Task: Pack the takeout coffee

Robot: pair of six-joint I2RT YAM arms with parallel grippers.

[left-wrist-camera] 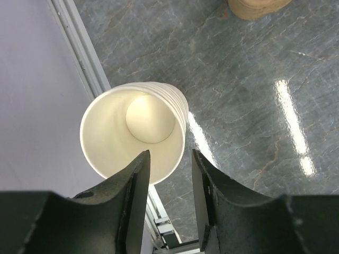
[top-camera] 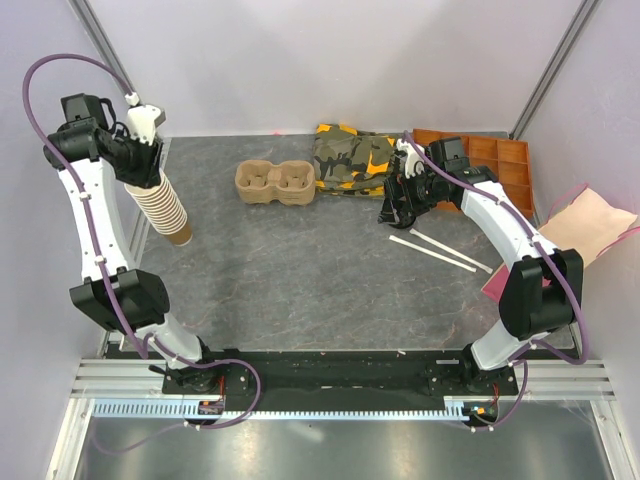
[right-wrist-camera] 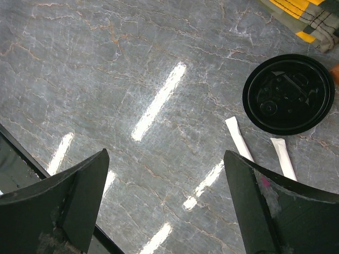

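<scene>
No lidded takeout coffee is in view. A tall stack of lidless paper cups (top-camera: 165,205) leans at the table's left edge. My left gripper (top-camera: 140,165) is at its top. In the left wrist view the top cup (left-wrist-camera: 132,132) shows its pale inside, and my left gripper (left-wrist-camera: 170,153) straddles its near rim, one finger over the mouth and one outside. The jaws are partly closed, with a gap still showing between them. A round black lid (right-wrist-camera: 288,94) lies on the table ahead of my right gripper (right-wrist-camera: 165,153), which hangs wide open and empty at the right (top-camera: 400,205).
A brown pulp cup carrier (top-camera: 275,182) sits at mid-back, with a camouflage bag (top-camera: 350,158) and an orange compartment tray (top-camera: 495,160) to its right. Two white wrapped straws (top-camera: 445,250) lie near the lid. A tan paper bag (top-camera: 590,225) lies at the far right. A metal rail (left-wrist-camera: 85,58) edges the table's left side.
</scene>
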